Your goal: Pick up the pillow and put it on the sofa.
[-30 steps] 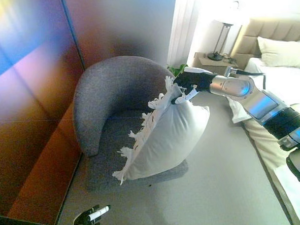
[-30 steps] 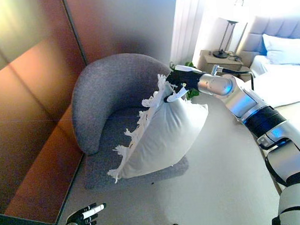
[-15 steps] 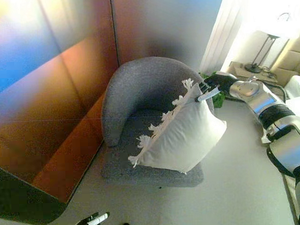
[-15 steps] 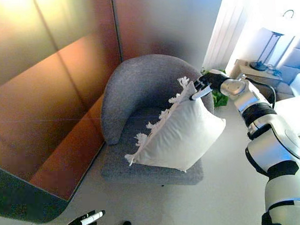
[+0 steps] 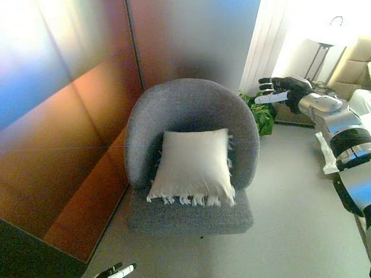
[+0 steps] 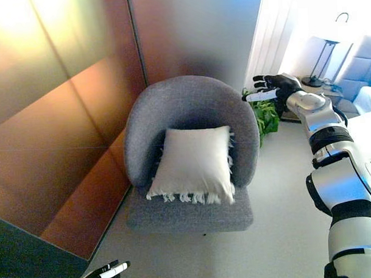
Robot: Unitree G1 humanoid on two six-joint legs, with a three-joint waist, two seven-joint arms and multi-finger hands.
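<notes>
A white pillow (image 5: 192,165) with a fringed edge leans upright against the backrest of the grey round armchair (image 5: 190,108), its fringe resting on the seat. My right hand (image 5: 280,88) hovers open beyond the chair's right rim, fingers spread, holding nothing and apart from the pillow. Only the fingertips of my left hand (image 5: 111,277) show at the bottom edge, near the floor in front of the chair, with straight fingers.
A wood-panelled wall (image 5: 63,119) runs along the left and behind the chair. A green plant (image 5: 262,117) stands right of the chair, with a bedside table and lamp (image 5: 319,46) and a bed (image 5: 364,99) beyond. Grey floor (image 5: 285,209) spreads right of the chair.
My right hand has let go of the pillow, which now rests upright in the chair. The hand has opened and drawn back to the upper right. The camera has shifted.
</notes>
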